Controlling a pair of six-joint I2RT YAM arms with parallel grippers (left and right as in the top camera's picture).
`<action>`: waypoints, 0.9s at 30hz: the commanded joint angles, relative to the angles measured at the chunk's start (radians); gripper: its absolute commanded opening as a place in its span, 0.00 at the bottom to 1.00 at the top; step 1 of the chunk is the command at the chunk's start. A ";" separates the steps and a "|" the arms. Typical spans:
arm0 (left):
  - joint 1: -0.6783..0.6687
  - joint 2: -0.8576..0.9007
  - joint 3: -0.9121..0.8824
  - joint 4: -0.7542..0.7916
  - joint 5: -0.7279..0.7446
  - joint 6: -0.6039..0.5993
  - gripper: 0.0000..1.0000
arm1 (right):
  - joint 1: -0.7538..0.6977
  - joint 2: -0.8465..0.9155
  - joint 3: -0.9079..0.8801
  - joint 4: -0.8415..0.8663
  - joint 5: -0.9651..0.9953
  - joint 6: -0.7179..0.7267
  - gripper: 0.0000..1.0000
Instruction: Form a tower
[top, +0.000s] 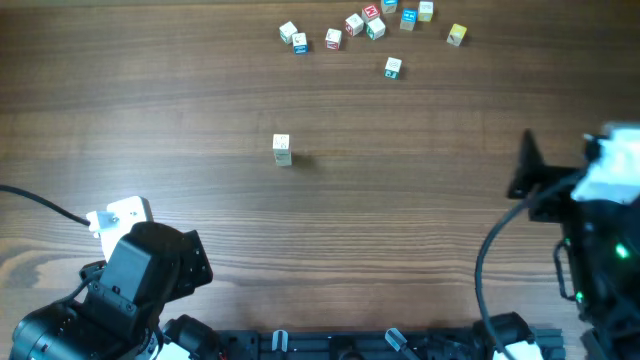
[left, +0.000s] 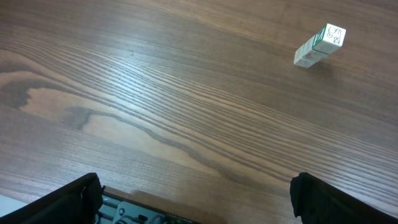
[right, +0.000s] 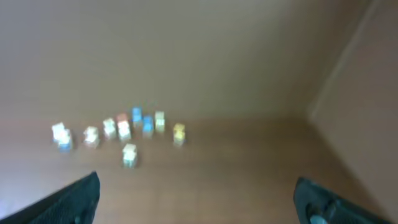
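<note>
The tower (top: 282, 149) is a short stack of two small whitish cubes with green markings, standing alone on the wooden table left of centre. In the left wrist view the tower (left: 319, 45) appears at the top right, far beyond my fingers. My left gripper (left: 196, 194) is open and empty, high over the table near the front edge. Its arm (top: 150, 268) sits at the lower left. My right gripper (right: 196, 194) is open with nothing between its fingers, and its arm (top: 598, 205) is at the right edge. The blurred right wrist view does not show the tower.
Several loose letter cubes (top: 362, 24) lie scattered along the far edge, with a single one (top: 393, 67) a little nearer. The same loose cubes (right: 124, 129) show blurred in the right wrist view. A black rail (top: 380, 345) runs along the front edge.
</note>
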 joint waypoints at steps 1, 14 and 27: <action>0.005 -0.001 -0.002 0.003 -0.020 0.012 1.00 | -0.179 -0.167 -0.281 0.186 -0.400 -0.145 1.00; 0.005 -0.001 -0.002 0.003 -0.020 0.012 1.00 | -0.213 -0.652 -1.139 0.896 -0.378 0.065 1.00; 0.005 -0.001 -0.002 0.003 -0.020 0.012 1.00 | -0.209 -0.651 -1.157 0.726 -0.356 0.064 1.00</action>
